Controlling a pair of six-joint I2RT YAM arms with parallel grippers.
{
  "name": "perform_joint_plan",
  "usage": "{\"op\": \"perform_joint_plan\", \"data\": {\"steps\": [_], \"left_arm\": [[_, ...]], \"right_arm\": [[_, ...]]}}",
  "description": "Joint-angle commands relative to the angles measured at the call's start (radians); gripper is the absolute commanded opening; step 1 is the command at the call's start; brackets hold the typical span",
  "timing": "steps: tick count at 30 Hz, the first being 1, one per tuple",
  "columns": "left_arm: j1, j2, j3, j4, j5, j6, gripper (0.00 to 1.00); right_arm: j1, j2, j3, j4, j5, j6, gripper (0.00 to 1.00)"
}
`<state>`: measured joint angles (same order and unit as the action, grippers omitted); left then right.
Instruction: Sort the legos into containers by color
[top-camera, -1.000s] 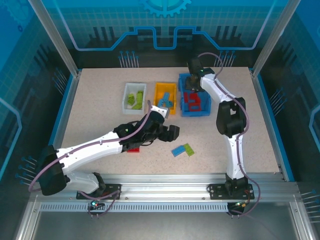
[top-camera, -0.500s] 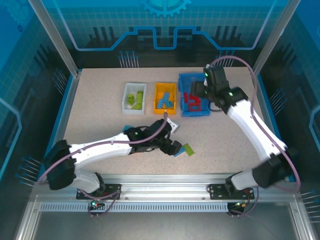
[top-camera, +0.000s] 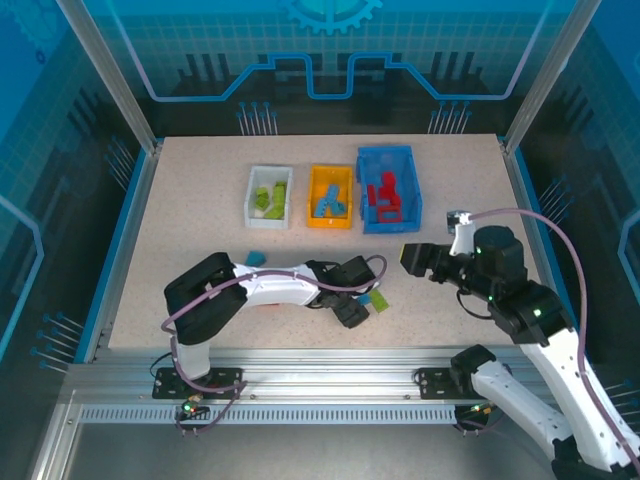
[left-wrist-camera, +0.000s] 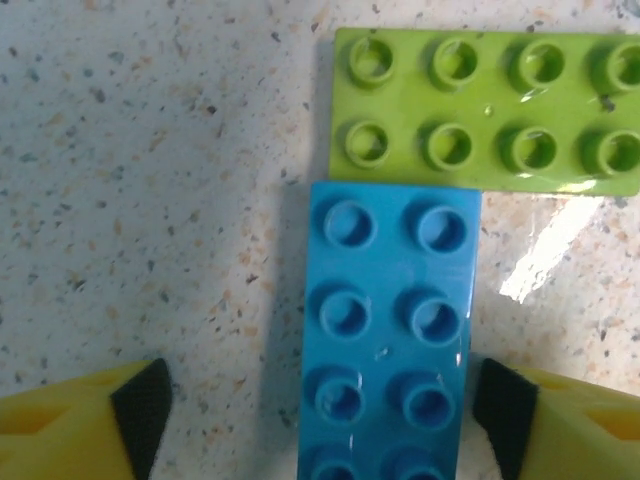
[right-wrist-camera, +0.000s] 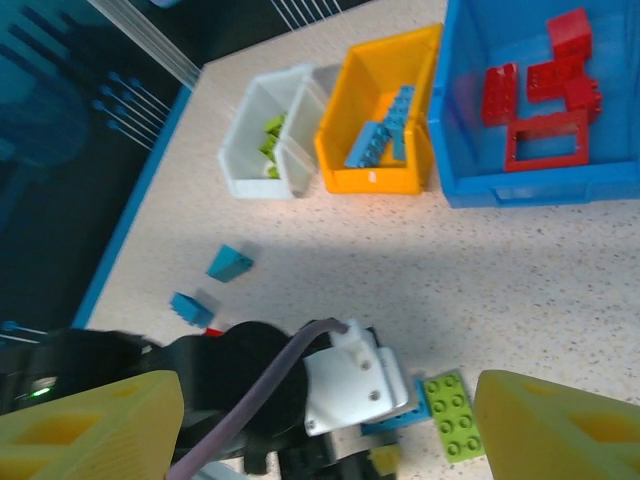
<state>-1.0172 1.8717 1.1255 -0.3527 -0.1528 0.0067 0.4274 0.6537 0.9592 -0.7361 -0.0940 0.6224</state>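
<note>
Jaws of left gripper (left-wrist-camera: 322, 400) apart astride blue brick (left-wrist-camera: 390, 330); green brick (left-wrist-camera: 485, 110) abuts at 12 o'clock: pinch blue only. Right gripper (right-wrist-camera: 330, 420) apart.

bright overhead light; glare patch on table (left-wrist-camera: 545, 250) — soft shadows; right wrist foreground blurred

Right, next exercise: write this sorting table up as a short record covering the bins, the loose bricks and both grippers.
white bin: green bricks
orange bin: blue bricks
blue bin: red bricks, including a square red frame
loose: long blue brick butting a green brick; two small blue pieces further left
left gripper: open, straddling the long blue brick
right gripper: open, empty
</note>
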Motion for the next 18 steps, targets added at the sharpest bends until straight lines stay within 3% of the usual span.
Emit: {"op": "perform_joint_plan", "data": {"steps": [1,5,6,12,18], "left_arm": [[-0.001,0.038,0.034,0.036,0.015,0.036,0.72],[-0.001,0.048,0.039,0.044,-0.011,0.033,0.38],[-0.001,0.043,0.036,0.046,-0.015,0.031,0.34],[0.051,-0.097,-0.003,0.052,-0.038,-0.045,0.27],[0.294,-0.234,0.057,-0.010,0.120,-0.171,0.27]], "right_arm": [[0.011,-0.005,-0.024,-0.054,-0.035,0.047,0.78],[0.012,0.007,-0.034,-0.038,-0.044,0.054,0.77],[0.012,0.009,-0.034,-0.035,-0.044,0.055,0.77],[0.014,0.032,-0.025,-0.009,-0.061,0.039,0.76],[0.086,0.093,-0.041,0.124,-0.041,0.030,0.75]]}}
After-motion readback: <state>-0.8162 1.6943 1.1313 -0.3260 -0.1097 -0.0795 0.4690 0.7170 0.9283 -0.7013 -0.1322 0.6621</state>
